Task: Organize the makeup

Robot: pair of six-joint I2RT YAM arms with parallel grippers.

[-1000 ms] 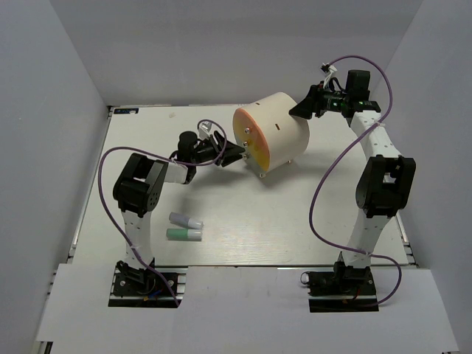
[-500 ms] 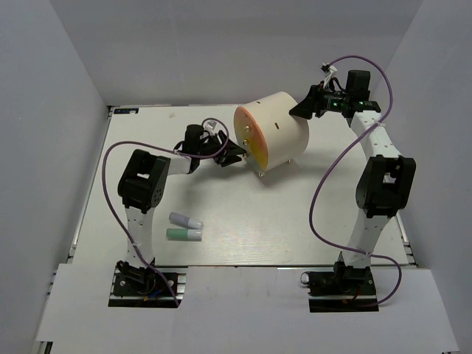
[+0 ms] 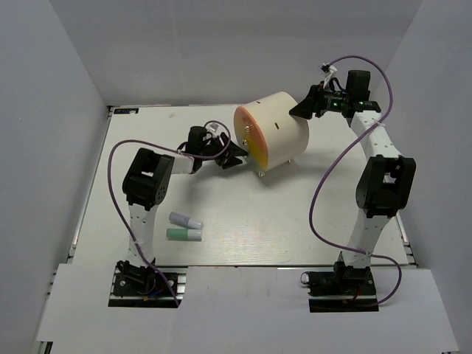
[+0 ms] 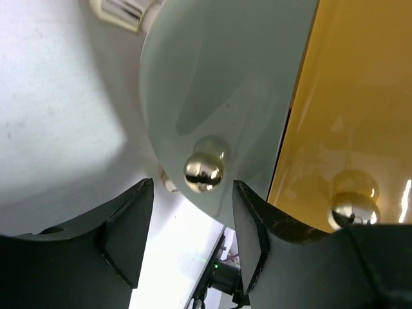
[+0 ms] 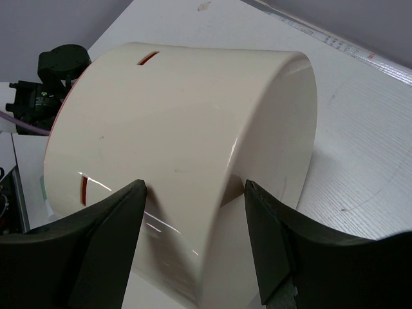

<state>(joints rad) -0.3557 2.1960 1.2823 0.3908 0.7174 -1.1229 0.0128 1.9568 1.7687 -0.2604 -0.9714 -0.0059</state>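
A white counter (image 3: 258,221) sits inside pale grey walls. On it, near the left arm's base, the lavender tube (image 3: 185,220) and the mint green tube (image 3: 184,234) lie side by side. Farther back is the big cream drum (image 3: 284,129). The left gripper (image 4: 192,193) has its jaws wide on both sides of a shiny gold knob (image 4: 203,172) on the drum's front, not touching it. The right gripper (image 5: 193,190) has its jaws wide at the drum's back edge; I cannot tell if they press it.

A lab test cell: bare white walls (image 3: 66,147) box in the robot table (image 3: 258,221).
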